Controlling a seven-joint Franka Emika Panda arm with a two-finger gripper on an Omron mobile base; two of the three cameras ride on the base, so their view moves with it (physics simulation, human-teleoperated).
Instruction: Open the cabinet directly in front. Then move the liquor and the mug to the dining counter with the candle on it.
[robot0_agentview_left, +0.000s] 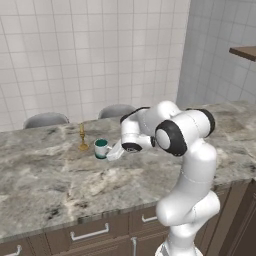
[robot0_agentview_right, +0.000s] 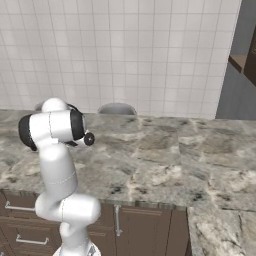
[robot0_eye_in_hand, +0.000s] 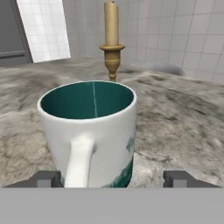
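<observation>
1. Arm rises from the base, folds at the elbow and reaches forward and low, wrist roughly level.
2. Gripper (robot0_agentview_left: 111, 153) points away from the base, close to the surface.
3. Hand view: fingertips (robot0_eye_in_hand: 43, 178) stand wide apart, clamping nothing.

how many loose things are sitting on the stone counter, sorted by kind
mugs: 1, the white mug with a teal inside, standing upright
candles: 1, the candle in its gold holder, just behind the mug
total: 2, both on the dining counter
</observation>
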